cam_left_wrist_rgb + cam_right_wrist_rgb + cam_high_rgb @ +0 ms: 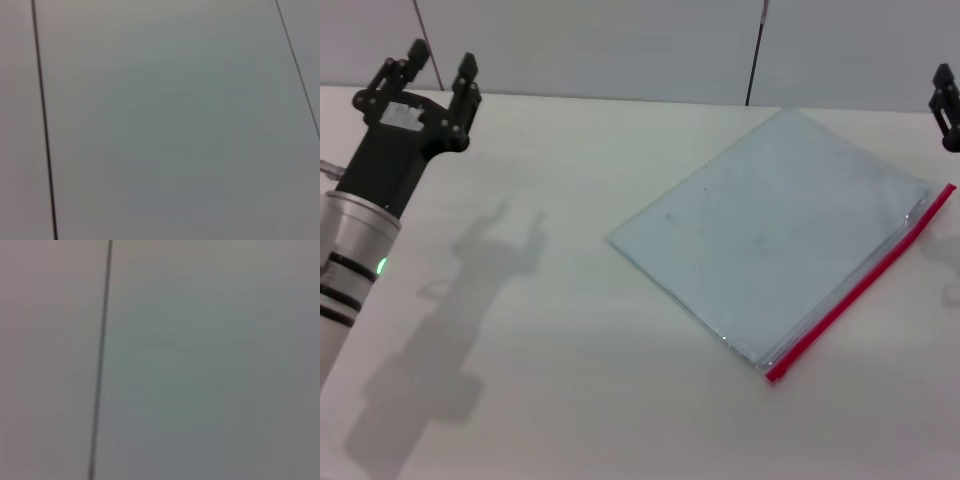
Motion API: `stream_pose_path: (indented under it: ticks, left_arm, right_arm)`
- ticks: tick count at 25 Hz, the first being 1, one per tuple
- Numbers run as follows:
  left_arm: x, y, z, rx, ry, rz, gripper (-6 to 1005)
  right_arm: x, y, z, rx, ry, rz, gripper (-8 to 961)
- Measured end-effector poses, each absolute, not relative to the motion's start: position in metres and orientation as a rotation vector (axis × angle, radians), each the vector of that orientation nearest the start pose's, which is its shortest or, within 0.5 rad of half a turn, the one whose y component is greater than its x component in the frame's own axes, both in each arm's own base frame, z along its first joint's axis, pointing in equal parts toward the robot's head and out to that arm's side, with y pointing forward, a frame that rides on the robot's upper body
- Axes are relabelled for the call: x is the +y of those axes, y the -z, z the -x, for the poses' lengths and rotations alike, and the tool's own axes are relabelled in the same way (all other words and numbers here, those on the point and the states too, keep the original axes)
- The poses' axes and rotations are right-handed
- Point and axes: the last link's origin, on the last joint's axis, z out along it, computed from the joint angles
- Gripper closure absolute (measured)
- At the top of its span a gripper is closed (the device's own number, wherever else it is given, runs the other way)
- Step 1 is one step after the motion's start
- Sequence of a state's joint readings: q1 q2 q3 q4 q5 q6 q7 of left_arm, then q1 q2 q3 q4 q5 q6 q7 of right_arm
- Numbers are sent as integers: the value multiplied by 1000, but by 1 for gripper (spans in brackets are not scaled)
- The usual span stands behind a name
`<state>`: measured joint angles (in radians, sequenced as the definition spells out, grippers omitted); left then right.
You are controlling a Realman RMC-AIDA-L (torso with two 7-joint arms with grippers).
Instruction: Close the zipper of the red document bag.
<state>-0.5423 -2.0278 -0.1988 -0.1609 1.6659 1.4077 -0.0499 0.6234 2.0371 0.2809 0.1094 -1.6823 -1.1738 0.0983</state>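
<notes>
The red document bag point(775, 235), a flat pale blue-grey translucent pouch, lies turned at an angle on the white table, right of centre in the head view. Its zipper point(865, 285) is a thin red strip along the bag's near-right edge, with a clear band beside it. My left gripper point(442, 66) is raised at the far left, well away from the bag, its fingers apart and empty. Only a sliver of my right gripper point(946, 105) shows at the right edge, above the zipper's far end. Both wrist views show only plain grey panels.
The white table point(570, 380) stretches in front of and left of the bag. A grey panelled wall point(620, 45) with dark seams stands behind the table's far edge. My left arm's shadow falls on the table at the left.
</notes>
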Motion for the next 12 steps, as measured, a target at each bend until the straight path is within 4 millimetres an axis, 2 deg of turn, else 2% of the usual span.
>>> stream_pose_path:
  ticks: [6, 12]
  left_arm:
    - [338, -16, 291, -253, 877, 1553, 476]
    - [334, -18, 292, -249, 887, 1535, 475]
  right_arm:
    - [362, -5, -281, 345, -896, 1672, 351]
    - [348, -10, -279, 286, -969, 1659, 361]
